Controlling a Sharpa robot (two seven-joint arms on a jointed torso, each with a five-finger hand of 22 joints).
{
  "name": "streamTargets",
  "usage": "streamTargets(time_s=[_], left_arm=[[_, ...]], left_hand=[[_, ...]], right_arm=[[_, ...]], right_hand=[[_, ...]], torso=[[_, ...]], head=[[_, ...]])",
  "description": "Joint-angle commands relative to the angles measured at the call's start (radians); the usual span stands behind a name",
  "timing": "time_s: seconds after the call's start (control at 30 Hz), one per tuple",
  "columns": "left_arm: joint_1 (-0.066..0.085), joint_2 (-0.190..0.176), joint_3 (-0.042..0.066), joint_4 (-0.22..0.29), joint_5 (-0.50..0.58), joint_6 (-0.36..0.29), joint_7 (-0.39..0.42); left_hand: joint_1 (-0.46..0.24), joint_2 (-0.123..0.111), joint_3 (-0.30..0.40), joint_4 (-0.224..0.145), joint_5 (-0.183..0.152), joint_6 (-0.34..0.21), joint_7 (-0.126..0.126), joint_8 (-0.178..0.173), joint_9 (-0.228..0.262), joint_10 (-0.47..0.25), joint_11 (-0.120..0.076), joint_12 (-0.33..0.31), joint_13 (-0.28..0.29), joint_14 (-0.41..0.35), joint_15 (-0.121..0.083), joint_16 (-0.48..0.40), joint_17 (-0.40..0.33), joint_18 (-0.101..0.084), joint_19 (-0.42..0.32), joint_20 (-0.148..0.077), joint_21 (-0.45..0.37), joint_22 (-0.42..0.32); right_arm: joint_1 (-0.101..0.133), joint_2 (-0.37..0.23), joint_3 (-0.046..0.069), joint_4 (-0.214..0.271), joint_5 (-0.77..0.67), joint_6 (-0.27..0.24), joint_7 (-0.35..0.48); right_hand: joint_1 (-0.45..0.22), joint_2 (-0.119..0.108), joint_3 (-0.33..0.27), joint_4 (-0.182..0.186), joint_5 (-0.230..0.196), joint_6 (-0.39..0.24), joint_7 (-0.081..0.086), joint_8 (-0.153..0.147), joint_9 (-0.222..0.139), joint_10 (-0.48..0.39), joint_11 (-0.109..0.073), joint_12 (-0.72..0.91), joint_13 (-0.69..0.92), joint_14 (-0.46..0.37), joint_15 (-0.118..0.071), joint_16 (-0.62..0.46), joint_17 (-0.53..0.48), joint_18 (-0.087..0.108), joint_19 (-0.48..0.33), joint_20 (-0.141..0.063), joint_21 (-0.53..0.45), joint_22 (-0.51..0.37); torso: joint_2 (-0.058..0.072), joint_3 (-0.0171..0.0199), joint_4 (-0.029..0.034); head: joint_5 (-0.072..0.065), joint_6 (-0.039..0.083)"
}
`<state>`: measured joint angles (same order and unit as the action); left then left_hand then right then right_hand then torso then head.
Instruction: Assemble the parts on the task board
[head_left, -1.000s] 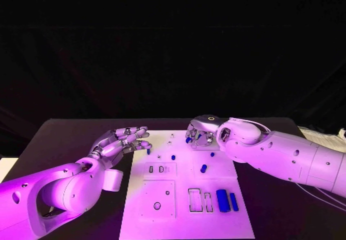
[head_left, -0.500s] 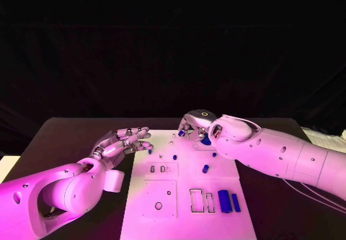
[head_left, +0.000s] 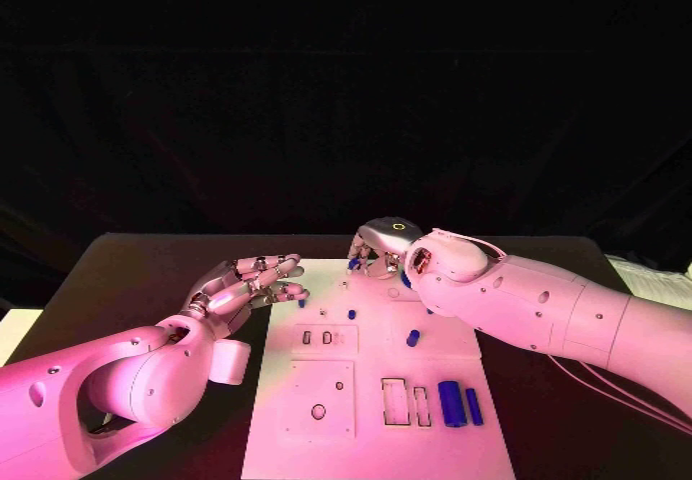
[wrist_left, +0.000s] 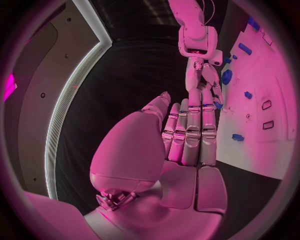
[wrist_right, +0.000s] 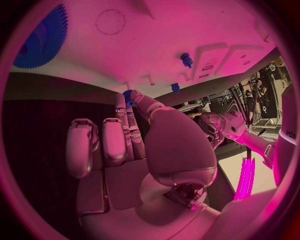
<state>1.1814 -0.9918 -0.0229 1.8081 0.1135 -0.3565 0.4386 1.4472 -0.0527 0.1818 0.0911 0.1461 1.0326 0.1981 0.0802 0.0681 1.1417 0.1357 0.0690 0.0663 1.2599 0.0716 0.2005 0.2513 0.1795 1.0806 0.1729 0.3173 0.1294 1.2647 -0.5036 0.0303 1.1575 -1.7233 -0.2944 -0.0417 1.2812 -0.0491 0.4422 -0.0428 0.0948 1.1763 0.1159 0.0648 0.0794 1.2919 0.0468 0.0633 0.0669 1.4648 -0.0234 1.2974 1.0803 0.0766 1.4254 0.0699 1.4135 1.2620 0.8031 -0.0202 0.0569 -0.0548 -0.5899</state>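
The white task board (head_left: 368, 420) lies in the middle of the black table. My right hand (head_left: 382, 252) hovers over the board's far edge and pinches a small blue part (wrist_right: 128, 95) between thumb and a fingertip; the same part (head_left: 353, 263) shows at the fingertips in the head view. A blue gear (wrist_right: 40, 37) lies on the board just beside that hand. My left hand (head_left: 248, 285) stays at the board's left edge with fingers stretched out and holds nothing; a small blue piece (head_left: 302, 300) sits by its fingertips. Two blue pegs (head_left: 351, 313) (head_left: 413, 338) stand mid-board.
Two larger blue cylinders (head_left: 449, 402) (head_left: 473, 405) lie at the board's near right, beside narrow rectangular slots (head_left: 391, 398). A round hole (head_left: 317, 411) and more small slots (head_left: 316, 338) mark the left half. Black table surrounds the board on both sides.
My right hand has moved left and toward the board's far edge with the small blue part. The left hand has barely moved.
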Motion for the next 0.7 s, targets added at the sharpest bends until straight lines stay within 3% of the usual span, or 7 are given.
streamTargets(time_s=[0.03,0.7], left_arm=[[0.001,0.003,0.001,0.001,0.003,0.013,0.002],[0.002,0.005,0.001,-0.003,0.003,0.013,0.001]], left_hand=[[0.006,0.004,0.006,0.000,-0.002,-0.003,0.004,-0.006,-0.001,-0.003,0.001,-0.006,-0.001,-0.006,-0.003,-0.004,0.002,0.002,-0.004,-0.001,-0.002,-0.001],[0.006,0.003,0.008,-0.002,-0.002,-0.003,0.005,-0.007,-0.001,-0.004,0.001,-0.006,-0.001,-0.007,-0.002,-0.006,0.003,0.001,-0.005,-0.001,-0.002,-0.001]], right_arm=[[0.000,0.006,0.000,-0.006,-0.018,0.003,-0.004],[-0.008,0.037,-0.005,-0.044,-0.023,0.065,-0.013]], right_hand=[[0.010,-0.003,0.005,0.000,-0.003,0.010,-0.003,0.002,0.016,0.003,0.003,-0.003,-0.002,0.041,-0.004,0.007,0.002,-0.015,0.004,0.001,0.006,0.001],[0.006,-0.021,0.003,0.006,-0.016,0.004,0.000,-0.001,0.016,-0.002,0.006,-0.003,-0.002,0.040,-0.001,0.010,0.003,-0.015,0.003,0.003,0.007,0.002]], torso=[[0.001,0.0002,-0.0006],[0.004,-0.0012,0.0004]], head=[[0.001,0.000],[0.005,-0.003]])
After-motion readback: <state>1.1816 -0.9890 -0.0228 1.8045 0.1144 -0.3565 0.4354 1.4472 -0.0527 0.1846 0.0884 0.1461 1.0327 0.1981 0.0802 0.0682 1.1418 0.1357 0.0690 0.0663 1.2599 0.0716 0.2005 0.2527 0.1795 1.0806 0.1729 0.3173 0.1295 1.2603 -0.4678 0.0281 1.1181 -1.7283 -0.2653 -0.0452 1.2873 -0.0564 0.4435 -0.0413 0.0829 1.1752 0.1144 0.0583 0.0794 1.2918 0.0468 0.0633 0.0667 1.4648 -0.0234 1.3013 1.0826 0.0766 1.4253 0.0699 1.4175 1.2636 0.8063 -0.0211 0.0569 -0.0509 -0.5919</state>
